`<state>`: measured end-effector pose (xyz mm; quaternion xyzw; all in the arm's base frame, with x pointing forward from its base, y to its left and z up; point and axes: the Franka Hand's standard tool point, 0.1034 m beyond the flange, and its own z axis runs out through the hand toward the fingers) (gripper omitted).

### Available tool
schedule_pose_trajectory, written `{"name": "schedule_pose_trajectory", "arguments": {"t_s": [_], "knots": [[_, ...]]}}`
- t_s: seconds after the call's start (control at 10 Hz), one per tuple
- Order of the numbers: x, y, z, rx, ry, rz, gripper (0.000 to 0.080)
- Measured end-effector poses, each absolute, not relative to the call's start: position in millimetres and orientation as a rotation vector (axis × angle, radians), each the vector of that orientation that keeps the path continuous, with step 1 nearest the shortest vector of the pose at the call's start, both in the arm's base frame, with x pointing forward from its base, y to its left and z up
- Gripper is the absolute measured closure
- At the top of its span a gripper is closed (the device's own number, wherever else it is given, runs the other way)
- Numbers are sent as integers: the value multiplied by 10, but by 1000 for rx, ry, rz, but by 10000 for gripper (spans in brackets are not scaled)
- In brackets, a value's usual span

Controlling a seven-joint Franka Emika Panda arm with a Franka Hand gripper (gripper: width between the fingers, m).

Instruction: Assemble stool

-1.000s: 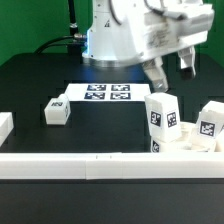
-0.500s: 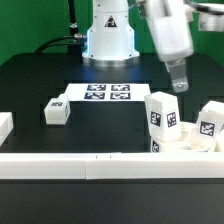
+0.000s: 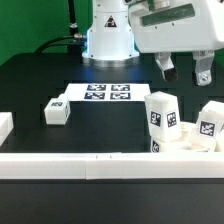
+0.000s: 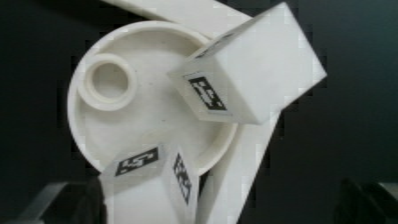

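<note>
The white round seat (image 3: 183, 145) lies at the exterior view's right, behind the front rail. Two blocky tagged legs stand on it: one upright (image 3: 162, 122) and one further right (image 3: 210, 124). A third leg (image 3: 57, 111) lies loose on the black table at the left. My gripper (image 3: 184, 72) hangs open and empty above the seat, clear of the legs. In the wrist view the seat (image 4: 151, 110) shows a round hole (image 4: 111, 80), with a tagged leg (image 4: 249, 70) standing on it.
The marker board (image 3: 105, 93) lies flat at the table's middle back, in front of the robot base (image 3: 108, 40). A long white rail (image 3: 90, 165) runs along the front. Another white rail end (image 3: 5, 125) shows at the left edge.
The gripper has swung from a tilted pose to level, fingers pointing down and spread, and now hangs over the seat and its legs. The parts have not moved.
</note>
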<state>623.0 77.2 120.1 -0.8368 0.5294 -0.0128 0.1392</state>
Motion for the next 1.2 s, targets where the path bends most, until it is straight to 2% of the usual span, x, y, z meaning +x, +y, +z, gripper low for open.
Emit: {"name": "schedule_pose_trajectory", "arguments": {"t_s": [0.3,0.6,1.0,1.2], "knots": [[6225,764,1196,-2594,1234,-82,151],[6161,817,1186,-2901,729,-89,151],[6176,745,1167,-2978,414,-151,151],[6172,684,1160,-3037,47,-152,151]]}}
